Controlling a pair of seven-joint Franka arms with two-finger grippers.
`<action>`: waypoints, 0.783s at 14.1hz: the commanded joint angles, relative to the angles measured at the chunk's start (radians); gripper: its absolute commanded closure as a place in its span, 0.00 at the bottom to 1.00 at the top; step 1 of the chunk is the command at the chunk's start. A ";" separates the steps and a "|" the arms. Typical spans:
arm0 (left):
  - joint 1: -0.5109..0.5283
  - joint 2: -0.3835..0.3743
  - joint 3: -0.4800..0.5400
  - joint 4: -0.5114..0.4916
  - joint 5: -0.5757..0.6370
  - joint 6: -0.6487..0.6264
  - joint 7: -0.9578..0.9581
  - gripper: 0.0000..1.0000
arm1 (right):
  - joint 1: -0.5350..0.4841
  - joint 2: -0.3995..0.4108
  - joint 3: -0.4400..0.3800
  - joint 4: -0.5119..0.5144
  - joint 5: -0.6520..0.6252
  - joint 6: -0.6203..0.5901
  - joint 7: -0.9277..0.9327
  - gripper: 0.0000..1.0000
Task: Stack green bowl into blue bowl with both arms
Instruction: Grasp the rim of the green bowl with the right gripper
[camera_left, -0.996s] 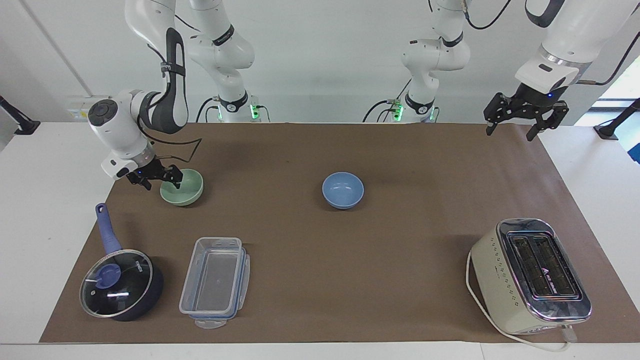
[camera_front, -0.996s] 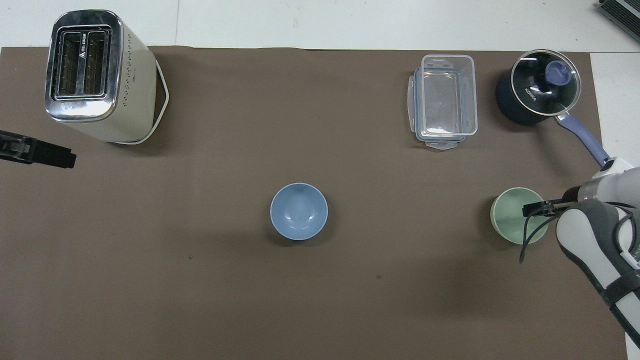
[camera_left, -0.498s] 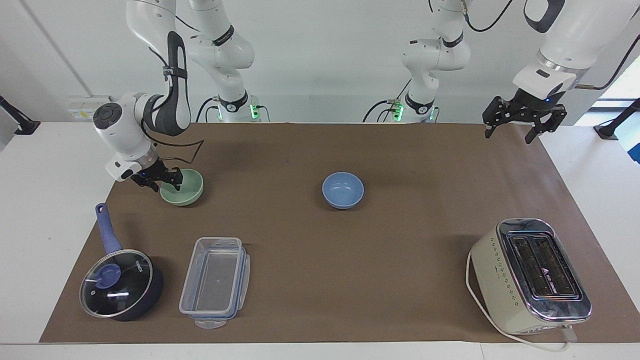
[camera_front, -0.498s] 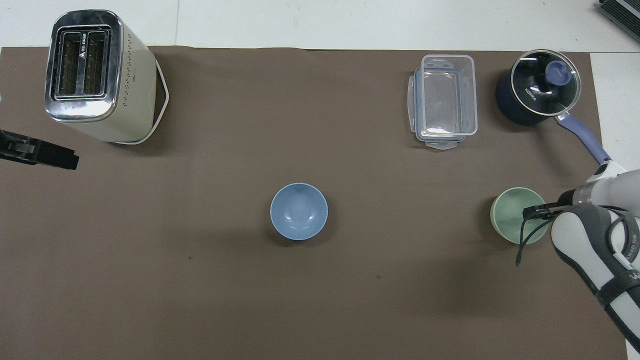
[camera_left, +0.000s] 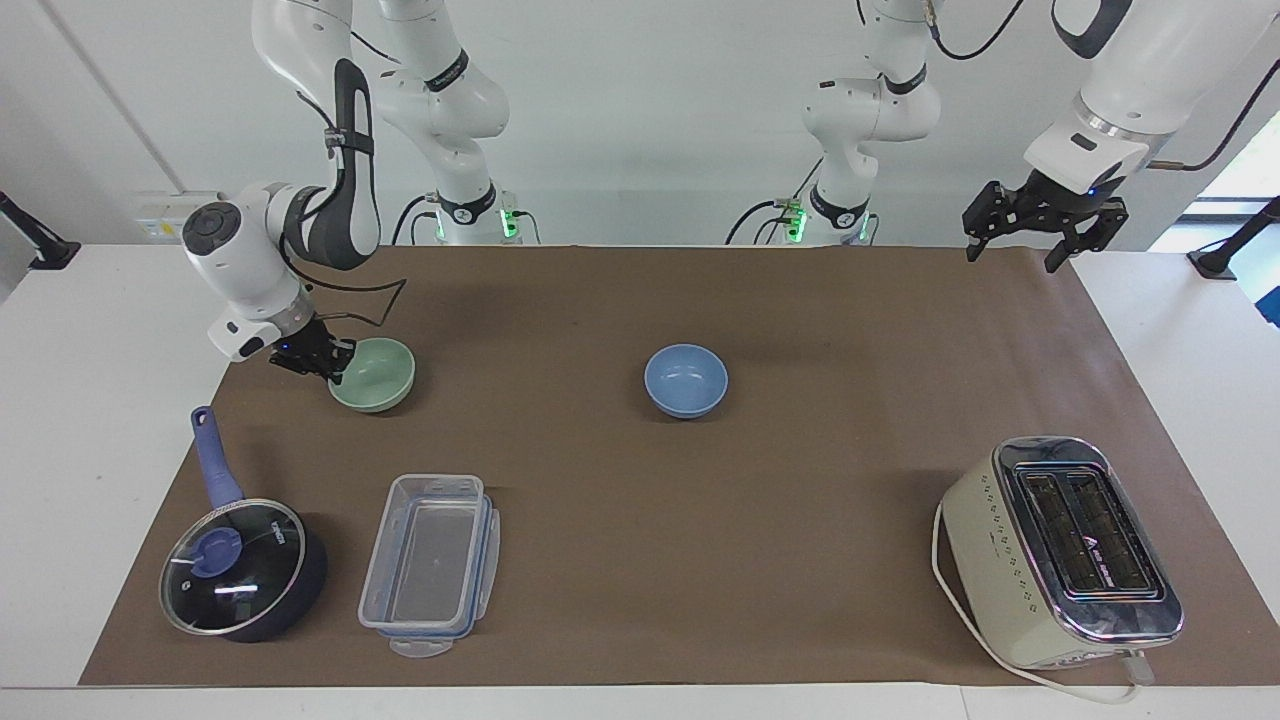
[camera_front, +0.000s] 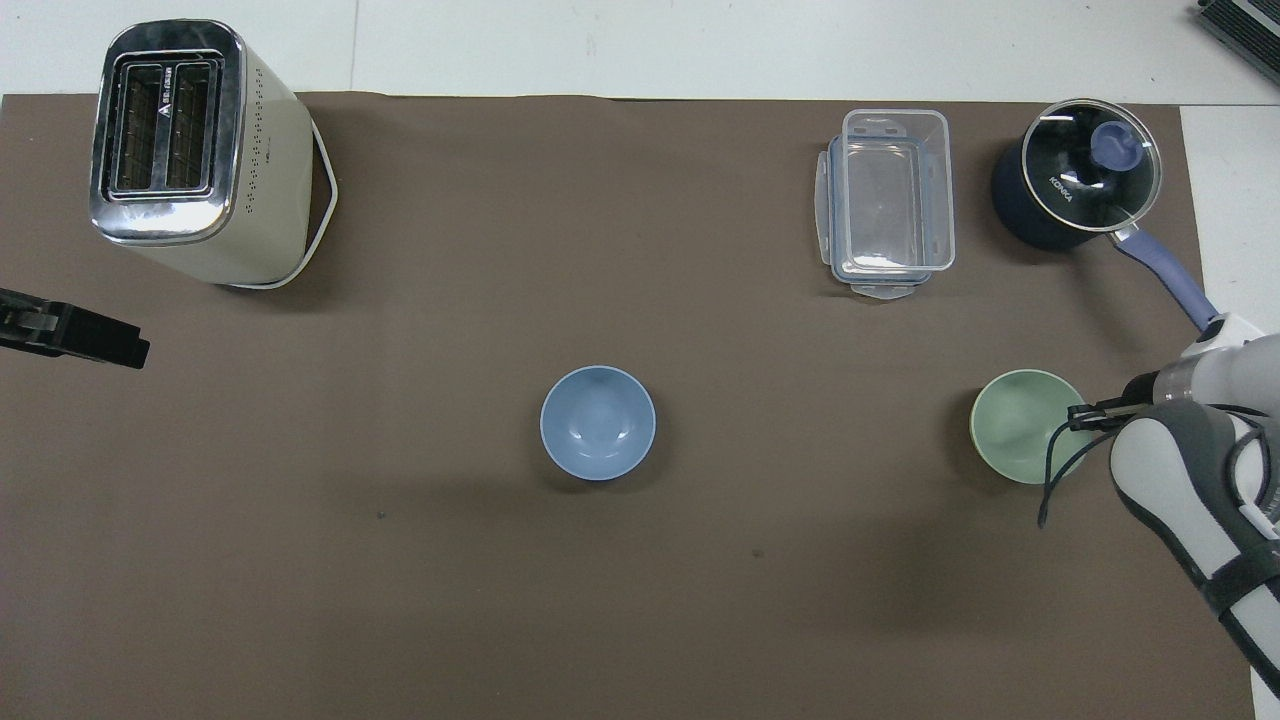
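Pinching the green bowl (camera_left: 373, 374) by its rim for lifting, the right tool (camera_left: 318, 360) is clamped; the left tool (camera_left: 1035, 222) is held spread, waiting above the table edge, the blue bowl (camera_left: 686, 380) left clear

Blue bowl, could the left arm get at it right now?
Probably yes: the left hand is open and raised at its end of the table, and nothing stands between it and the blue bowl.

White table (camera_left: 110, 420), brown mat (camera_left: 640, 500) on it — bowls, saucepan, container, toaster on the mat
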 joint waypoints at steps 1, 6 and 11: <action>0.017 -0.005 -0.005 0.008 -0.027 -0.023 -0.036 0.00 | -0.008 -0.013 0.009 0.113 0.053 -0.157 -0.032 1.00; 0.018 -0.005 -0.008 0.009 -0.023 -0.021 -0.033 0.00 | 0.015 -0.038 0.042 0.294 0.153 -0.379 -0.057 1.00; 0.016 -0.005 -0.008 0.009 -0.023 -0.021 -0.033 0.00 | 0.018 -0.038 0.168 0.400 0.163 -0.429 0.098 1.00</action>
